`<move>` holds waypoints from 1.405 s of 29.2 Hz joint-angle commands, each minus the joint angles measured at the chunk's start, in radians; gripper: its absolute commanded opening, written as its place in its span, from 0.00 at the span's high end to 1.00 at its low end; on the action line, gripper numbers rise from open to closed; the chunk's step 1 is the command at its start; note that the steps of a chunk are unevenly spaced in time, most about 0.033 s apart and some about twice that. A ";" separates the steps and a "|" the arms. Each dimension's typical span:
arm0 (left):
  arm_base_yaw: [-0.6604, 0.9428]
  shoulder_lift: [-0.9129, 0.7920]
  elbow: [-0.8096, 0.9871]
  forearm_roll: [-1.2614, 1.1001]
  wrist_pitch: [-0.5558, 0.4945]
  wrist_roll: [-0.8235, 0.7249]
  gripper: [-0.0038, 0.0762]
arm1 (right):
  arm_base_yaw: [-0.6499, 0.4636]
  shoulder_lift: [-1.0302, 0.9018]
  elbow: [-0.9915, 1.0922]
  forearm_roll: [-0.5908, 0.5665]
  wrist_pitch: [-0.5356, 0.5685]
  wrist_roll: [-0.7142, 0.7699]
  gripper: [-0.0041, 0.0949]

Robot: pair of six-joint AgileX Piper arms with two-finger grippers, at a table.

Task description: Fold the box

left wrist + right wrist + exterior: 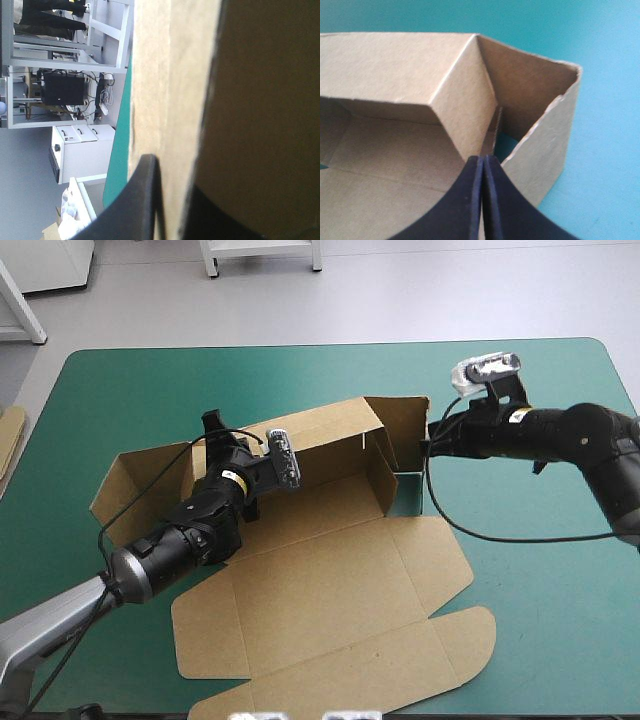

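Observation:
The brown box (330, 580) lies mid-table, its long back wall and right-end panels raised and its lid flat toward the front edge. My left gripper (213, 430) reaches over the back wall near its left end. In the left wrist view the board (170, 75) runs between the two black fingers of that gripper (172, 175), which is shut on it. My right gripper (428, 443) is at the box's right end. There its fingers (483, 159) meet with nothing between them, by the outer end wall (545, 145).
The teal-green cover (540, 620) shows bare to the right of and behind the box. A piece of more brown board (8, 440) sticks in at the table's left edge. The flat lid reaches close to the table's front edge.

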State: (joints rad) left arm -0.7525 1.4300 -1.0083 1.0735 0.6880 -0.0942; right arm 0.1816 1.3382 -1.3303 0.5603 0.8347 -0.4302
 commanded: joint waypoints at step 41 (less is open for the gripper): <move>0.000 0.016 0.024 -0.199 0.065 -0.049 0.96 | 0.053 0.703 -0.870 -0.116 0.414 0.273 0.96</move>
State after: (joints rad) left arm -0.7525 1.4300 -1.0083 1.0739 0.6871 -0.0942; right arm 0.2208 2.1162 -2.2070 0.4187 1.2435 -0.1567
